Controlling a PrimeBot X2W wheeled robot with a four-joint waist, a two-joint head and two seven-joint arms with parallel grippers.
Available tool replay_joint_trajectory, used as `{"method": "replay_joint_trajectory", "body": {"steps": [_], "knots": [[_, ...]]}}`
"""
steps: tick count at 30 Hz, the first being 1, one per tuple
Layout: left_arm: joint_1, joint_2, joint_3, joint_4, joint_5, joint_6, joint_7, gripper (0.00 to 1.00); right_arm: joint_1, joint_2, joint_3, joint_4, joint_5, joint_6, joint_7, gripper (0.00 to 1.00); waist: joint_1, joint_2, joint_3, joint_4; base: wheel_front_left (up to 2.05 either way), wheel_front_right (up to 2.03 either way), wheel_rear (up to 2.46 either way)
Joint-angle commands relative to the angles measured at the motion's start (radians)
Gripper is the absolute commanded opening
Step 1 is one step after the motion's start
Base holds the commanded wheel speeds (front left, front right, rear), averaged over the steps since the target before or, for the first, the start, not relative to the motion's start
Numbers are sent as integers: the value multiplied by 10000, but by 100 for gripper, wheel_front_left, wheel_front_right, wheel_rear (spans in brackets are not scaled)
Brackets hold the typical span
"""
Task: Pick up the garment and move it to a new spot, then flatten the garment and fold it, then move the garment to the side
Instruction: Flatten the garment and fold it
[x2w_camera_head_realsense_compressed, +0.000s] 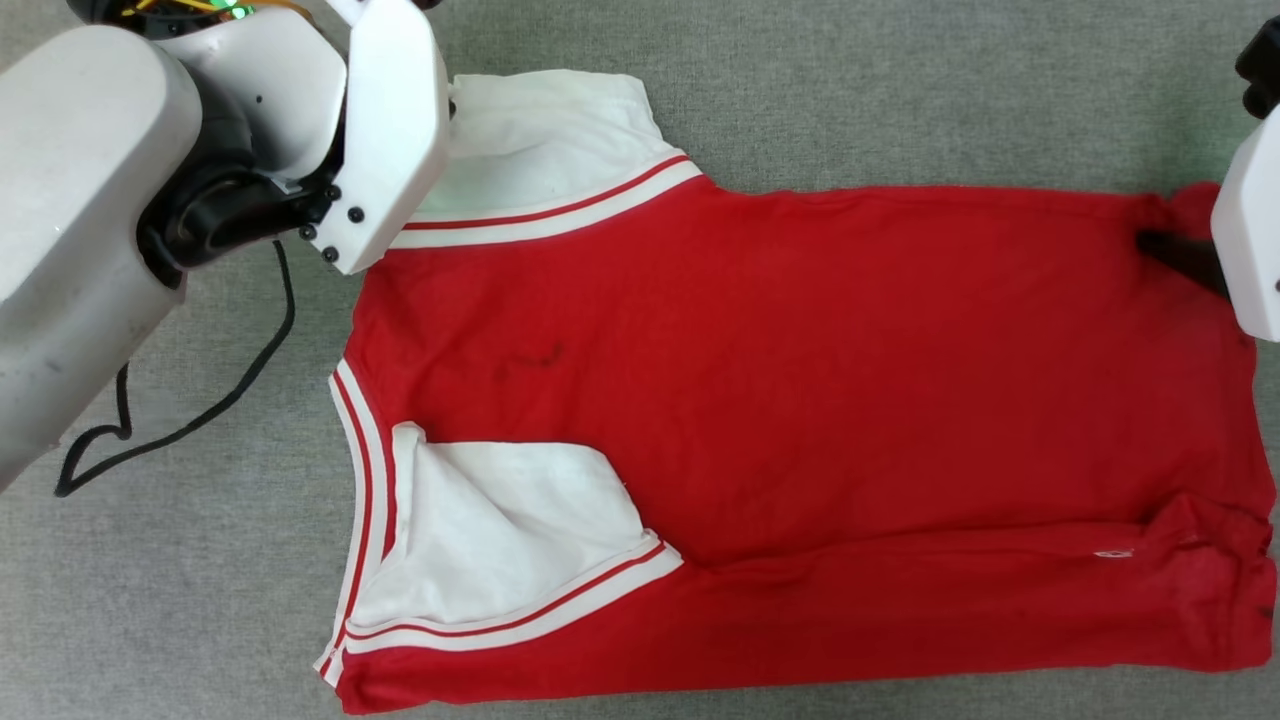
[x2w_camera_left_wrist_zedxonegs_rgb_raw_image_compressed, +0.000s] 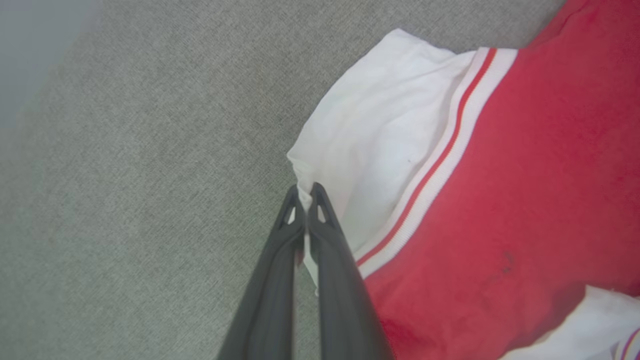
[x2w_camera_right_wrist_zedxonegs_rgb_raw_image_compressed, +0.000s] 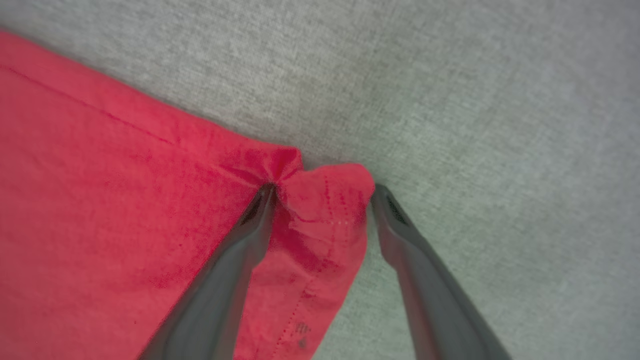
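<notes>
A red shirt (x2w_camera_head_realsense_compressed: 800, 400) lies spread flat on a gray woven surface (x2w_camera_head_realsense_compressed: 900, 100), set sideways in the head view with its sleeves toward the left and its hem toward the right. The side facing up is plain red with a small dark smudge (x2w_camera_head_realsense_compressed: 530, 360) near the sleeve end. Both short sleeves are white and meet the red body at a band of red-and-white striped trim (x2w_camera_head_realsense_compressed: 560, 205). The far sleeve (x2w_camera_head_realsense_compressed: 540, 140) lies out on the gray surface, while the near sleeve (x2w_camera_head_realsense_compressed: 500, 530) is turned in over the red body. The near long edge is folded over in a strip, and the near hem corner (x2w_camera_head_realsense_compressed: 1210, 560) is rumpled. The left claw (x2w_camera_left_wrist_zedxonegs_rgb_raw_image_compressed: 306, 200) is pinched tight on the outer edge of the far sleeve, with white cloth caught between its tips. The right claw (x2w_camera_right_wrist_zedxonegs_rgb_raw_image_compressed: 324, 192) stands wide apart and grips nothing: its fingers straddle the bunched far hem corner, one tip pressing on the red cloth, the other on the gray surface just beside it. A black cable (x2w_camera_head_realsense_compressed: 200, 410) loops on the surface beside the left arm.
</notes>
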Motion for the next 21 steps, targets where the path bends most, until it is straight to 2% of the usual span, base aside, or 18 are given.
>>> {"method": "replay_joint_trajectory", "body": {"steps": [1,8,12,17,21], "knots": [[-27,52,-32,45,-65,2,-78,0,343,499,472,324,14,-1,-76,0,1,-1,-80,-44,0,0,0],[264,226,-233,156,-244,-1,-569,0,-318,241,503,469,156,-4,-1259,0,1,-1,-870,-292,0,0,0],[552,587,-279,-177,-466,-2,-882,0,-210,209,655,407,326,-4,-2048,0,1,-1,-1420,-397,0,0,0],[1137,1131,-307,-797,-727,7,-1220,0,350,-236,953,146,359,-4,-2880,0,1,-1,-2083,-349,0,0,0],[1749,1621,-343,-1497,-915,186,-1455,0,927,-588,1090,-106,518,-4,-3359,0,1,-1,-2585,-305,0,0,0]]}}
